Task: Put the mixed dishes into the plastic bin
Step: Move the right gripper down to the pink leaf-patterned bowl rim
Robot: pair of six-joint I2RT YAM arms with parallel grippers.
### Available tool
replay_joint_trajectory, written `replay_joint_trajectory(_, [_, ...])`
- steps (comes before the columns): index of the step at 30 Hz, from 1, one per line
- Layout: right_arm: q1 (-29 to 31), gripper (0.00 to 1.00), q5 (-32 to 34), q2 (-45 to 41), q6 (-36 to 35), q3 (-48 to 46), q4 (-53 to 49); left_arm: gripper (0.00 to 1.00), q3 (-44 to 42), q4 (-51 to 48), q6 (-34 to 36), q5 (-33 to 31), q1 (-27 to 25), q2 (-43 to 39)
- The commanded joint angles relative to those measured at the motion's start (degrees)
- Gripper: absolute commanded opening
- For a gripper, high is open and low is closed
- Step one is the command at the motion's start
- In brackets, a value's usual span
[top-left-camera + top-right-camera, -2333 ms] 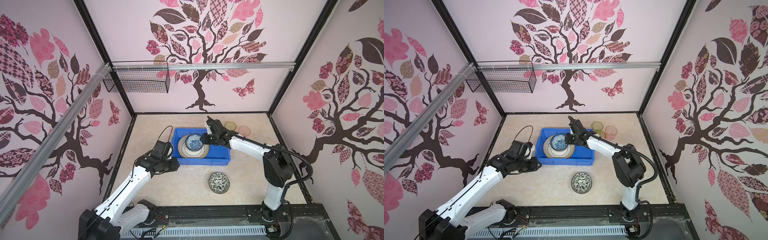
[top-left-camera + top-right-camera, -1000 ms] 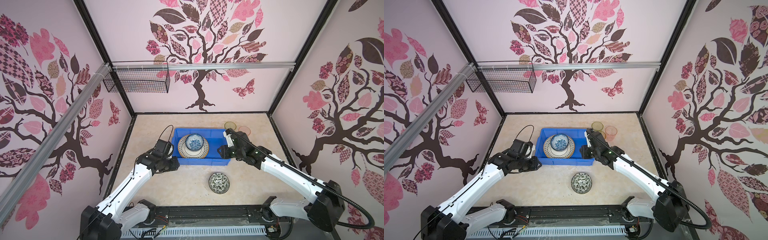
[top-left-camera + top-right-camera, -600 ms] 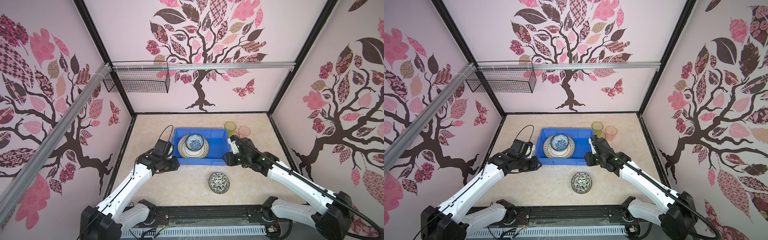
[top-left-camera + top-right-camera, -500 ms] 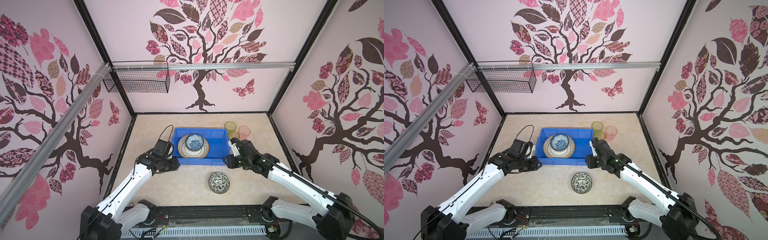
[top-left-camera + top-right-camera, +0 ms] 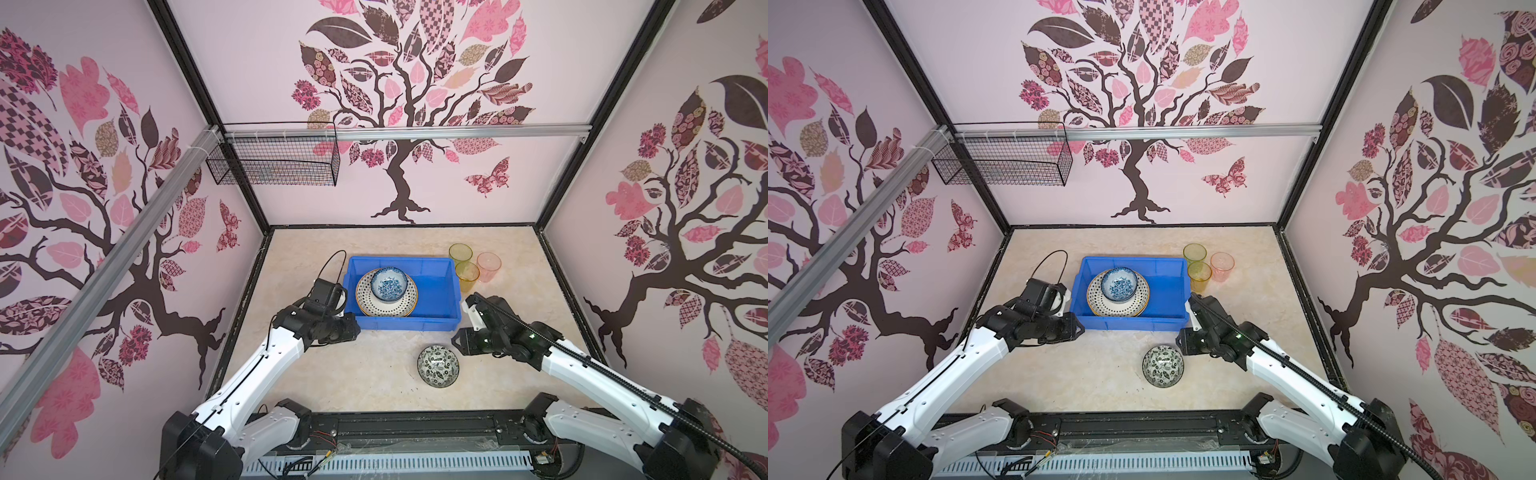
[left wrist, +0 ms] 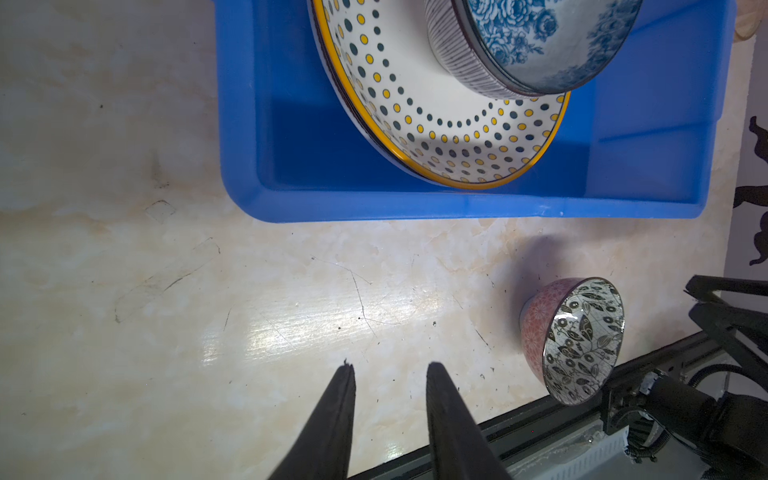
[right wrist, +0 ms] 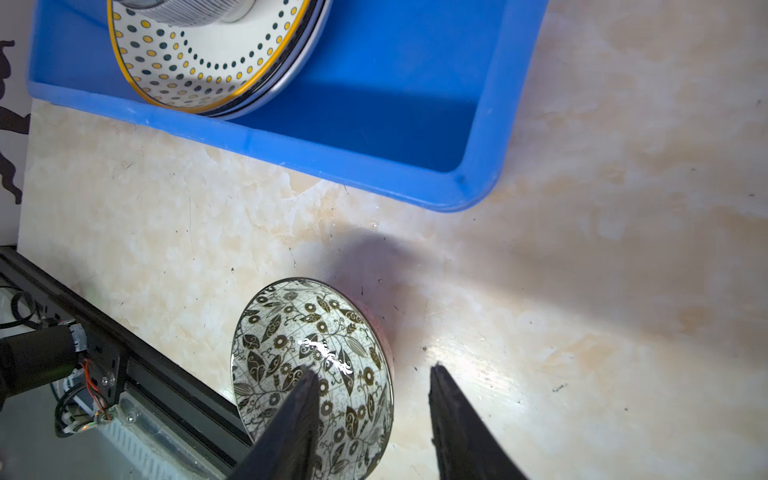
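Black-white leafy round bowl (image 5: pixel 438 365) upright on counter (image 5: pixel 374 374), mouth up, no long axis, lower centre in both top views. Right hand (image 7: pixel 372 369) just upper-right of it, released, empty. Left hand (image 6: pixel 388 365) likewise released. Blue rectangular plastic bin (image 5: pixel 405 323) behind, lengthwise left-right.

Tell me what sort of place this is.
Probably a robot test cell rather than a real kitchen: tree-decal walls in a black frame box in a marble-look tabletop, two white arms are mounted at its front edge, and a blue bin holds a dotted plate.
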Motion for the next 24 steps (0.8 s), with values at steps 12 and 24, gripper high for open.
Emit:
replay_joint_trajectory(12, [-0.06,0.45,-5.39,0.03,3.12,-5.33,1.67,0.34,1.68,0.66,-0.08,0.53,0.06,-0.30])
replay_joint_trajectory(24, [3.89,0.41,-2.62,1.89,4.73,-6.12,2.57,0.35,1.90,0.84,-0.07,0.75,-0.03,-0.25])
